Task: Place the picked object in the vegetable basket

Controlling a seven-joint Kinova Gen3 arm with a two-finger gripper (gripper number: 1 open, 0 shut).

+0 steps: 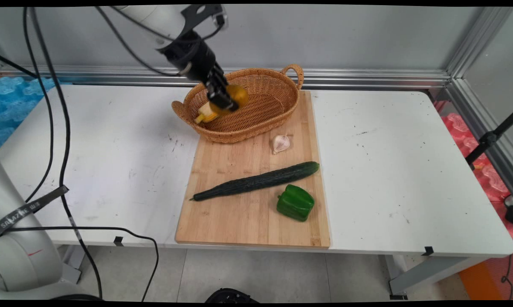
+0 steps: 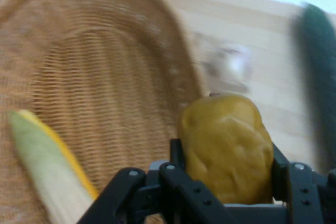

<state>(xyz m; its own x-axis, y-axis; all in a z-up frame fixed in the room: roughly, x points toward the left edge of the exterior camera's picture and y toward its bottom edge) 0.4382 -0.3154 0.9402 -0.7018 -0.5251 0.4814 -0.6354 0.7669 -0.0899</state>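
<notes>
My gripper (image 1: 228,100) hangs over the left half of the wicker basket (image 1: 273,106), shut on a yellow-brown potato (image 1: 238,94). In the hand view the potato (image 2: 227,145) sits clamped between the black fingers (image 2: 281,171), above the basket's woven floor (image 2: 100,98). A corn cob (image 1: 206,112) in pale husk lies in the basket just left of the gripper, and shows as the corn cob (image 2: 47,166) at the lower left of the hand view. The basket stands on the far end of a wooden cutting board (image 1: 239,213).
On the board lie a garlic bulb (image 1: 280,143), a long dark cucumber (image 1: 258,181) and a green bell pepper (image 1: 295,203). The white table (image 1: 388,170) extends to both sides. Black cables (image 1: 62,149) hang at the left. A metal rail and wall stand behind.
</notes>
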